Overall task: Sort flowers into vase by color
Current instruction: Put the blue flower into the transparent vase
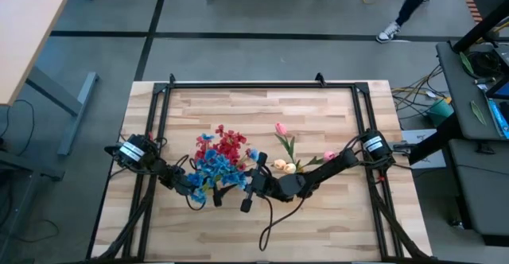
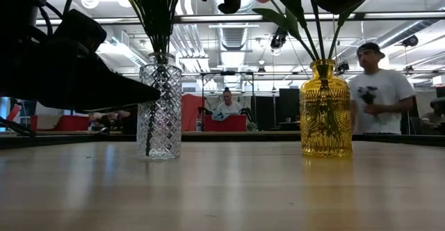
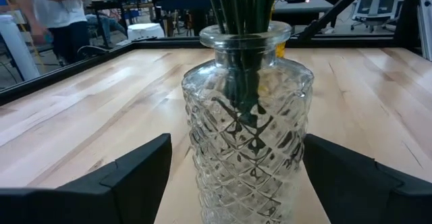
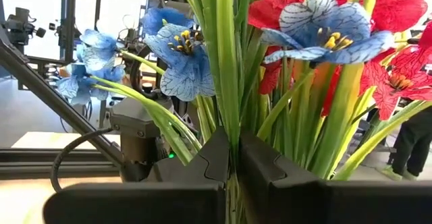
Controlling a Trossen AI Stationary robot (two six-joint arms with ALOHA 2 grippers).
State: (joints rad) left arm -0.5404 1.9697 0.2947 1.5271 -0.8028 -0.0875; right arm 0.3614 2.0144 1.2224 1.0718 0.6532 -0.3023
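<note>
The left end effector (image 1: 208, 191) sits near the middle of the bench (image 1: 334, 224), its two dark fingers (image 3: 128, 177) spread wide on either side of the clear cut-glass vase (image 3: 246, 133) — apart from the glass, gripping nothing. That vase (image 2: 159, 109) stands upright on the wood and holds a bunch of green stems (image 3: 241, 21); from above, its blue flowers (image 1: 213, 167) and red flowers (image 1: 229, 143) fan out together toward the bench's far edge.

The right end effector (image 4: 235, 158) reaches into the same bunch from the other side, above the vase's rim. Its fingers (image 4: 260, 163) are pressed nearly together around one green stem (image 4: 226, 75) among the blue and red blossoms.

Further right stands the yellow glass vase (image 2: 325, 113), upright and well apart from the clear one, carrying pink and cream tulip buds (image 1: 281, 128) with leaves. The right arm stretches from the bench's right edge past this vase.

Beyond the bench, a person in a white shirt (image 2: 379, 95) stands in the room.
</note>
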